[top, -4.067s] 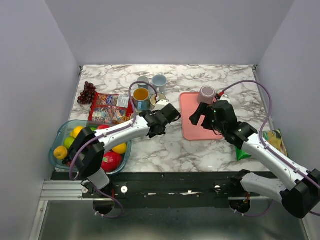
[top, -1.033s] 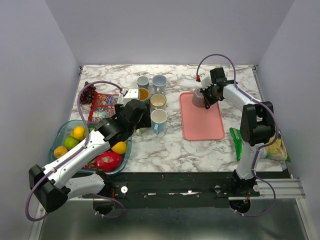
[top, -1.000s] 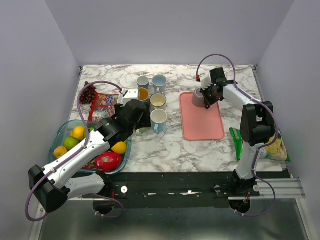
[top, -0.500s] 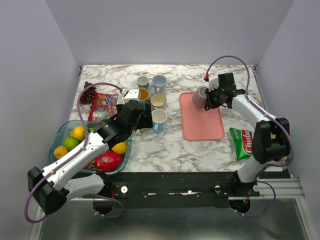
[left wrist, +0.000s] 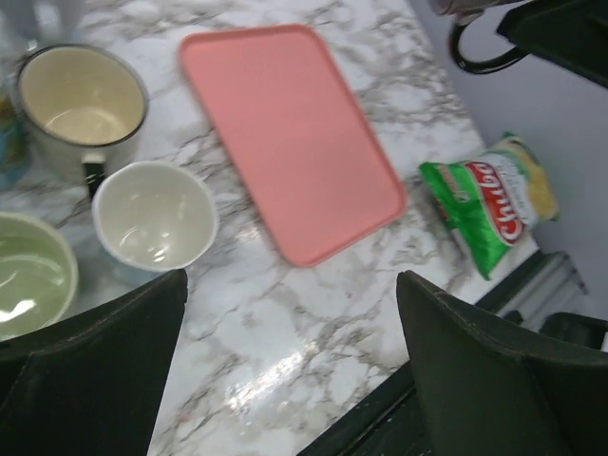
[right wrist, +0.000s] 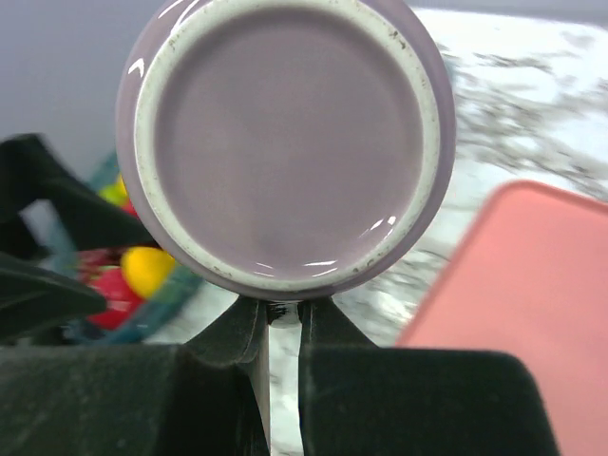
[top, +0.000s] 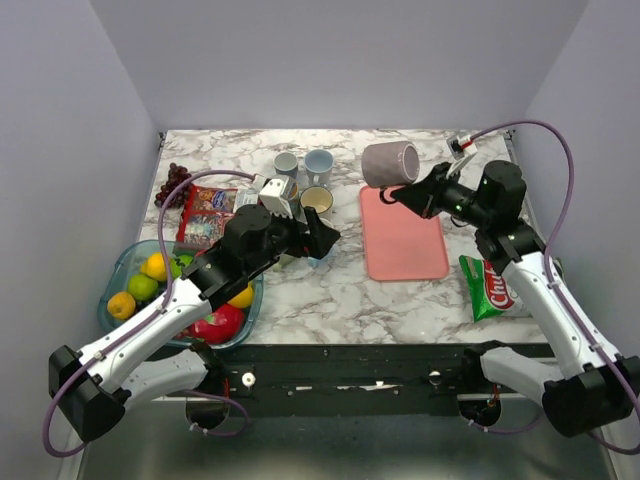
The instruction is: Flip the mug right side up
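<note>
Mug: mauve glazed body with an unglazed pale ring round a flat base, and a dark loop handle. It is lifted clear of the table and lies on its side, above the far left corner of the pink tray. The base faces right, the mouth left. The right gripper holds it from below, fingers pinched together

Bare pink tray right of clustered cups
</note>
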Robot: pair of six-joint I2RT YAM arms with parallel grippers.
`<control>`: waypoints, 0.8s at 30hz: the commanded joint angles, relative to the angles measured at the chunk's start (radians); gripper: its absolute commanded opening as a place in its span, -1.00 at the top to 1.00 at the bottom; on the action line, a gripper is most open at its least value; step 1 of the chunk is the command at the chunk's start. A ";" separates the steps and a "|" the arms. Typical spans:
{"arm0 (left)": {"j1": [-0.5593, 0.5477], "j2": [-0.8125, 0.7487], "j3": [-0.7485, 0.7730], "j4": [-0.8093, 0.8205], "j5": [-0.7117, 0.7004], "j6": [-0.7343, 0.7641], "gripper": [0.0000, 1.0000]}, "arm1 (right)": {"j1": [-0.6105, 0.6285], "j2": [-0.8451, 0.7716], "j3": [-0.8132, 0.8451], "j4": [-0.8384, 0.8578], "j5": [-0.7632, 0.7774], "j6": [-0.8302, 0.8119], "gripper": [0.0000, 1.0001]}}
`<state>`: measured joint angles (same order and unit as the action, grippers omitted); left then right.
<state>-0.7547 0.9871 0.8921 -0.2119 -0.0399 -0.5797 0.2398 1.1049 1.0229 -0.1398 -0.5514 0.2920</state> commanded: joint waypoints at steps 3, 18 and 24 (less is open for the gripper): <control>0.002 0.008 0.005 0.339 0.241 -0.054 -0.97 | 0.166 -0.117 -0.049 0.281 -0.070 0.306 0.99; 0.002 -0.081 -0.007 0.545 0.310 -0.166 -0.67 | 0.346 -0.119 -0.026 0.582 -0.039 0.547 0.99; 0.002 -0.071 -0.002 0.580 0.310 -0.206 -0.30 | 0.365 -0.102 -0.038 0.658 -0.048 0.562 0.99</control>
<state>-0.7547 0.9123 0.8944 0.3054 0.2451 -0.7433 0.5903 1.0031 0.9569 0.3508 -0.6010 0.8265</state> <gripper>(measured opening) 0.718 0.139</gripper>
